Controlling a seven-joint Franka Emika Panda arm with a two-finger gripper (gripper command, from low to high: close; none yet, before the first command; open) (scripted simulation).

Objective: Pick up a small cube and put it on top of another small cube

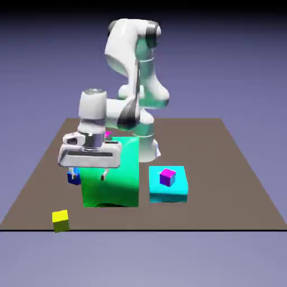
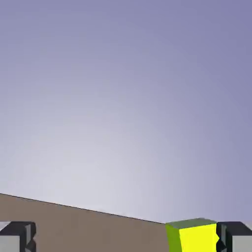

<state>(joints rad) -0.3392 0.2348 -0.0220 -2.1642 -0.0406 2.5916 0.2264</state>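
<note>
nearest the camera: the small yellow cube (image 1: 60, 222), at the near edge of the table (image 1: 224, 190), toward the exterior view's left. in the hand view, down at the bottom edge, just beside the right-hand grey fingertip (image 2: 227, 237) and partly cut off by the picture's edge. not held.

above and behind it in the exterior view, the gripper (image 1: 88, 175), with fingers pointing down and spread wide apart, nothing clamped between. seen in front of part of the green block (image 1: 115, 182), with a fingertip overlapping the small blue cube (image 1: 77, 179); cannot tell from this angle about any touch.

farther along, to the exterior view's right of the yellow cube, the big green block, upright-sided and much larger than any cube. beyond that, the flat cyan block (image 1: 161, 194), apart from the green one, with a small magenta-topped cube (image 1: 167, 177) on it. past the green block's top edge, only a sliver of another magenta thing (image 1: 108, 133), mostly hidden.

at the back, the white arm (image 1: 122, 53), bent over toward the exterior view's left. across most of the hand view, the pale blue-violet backdrop (image 2: 123, 98).
</note>
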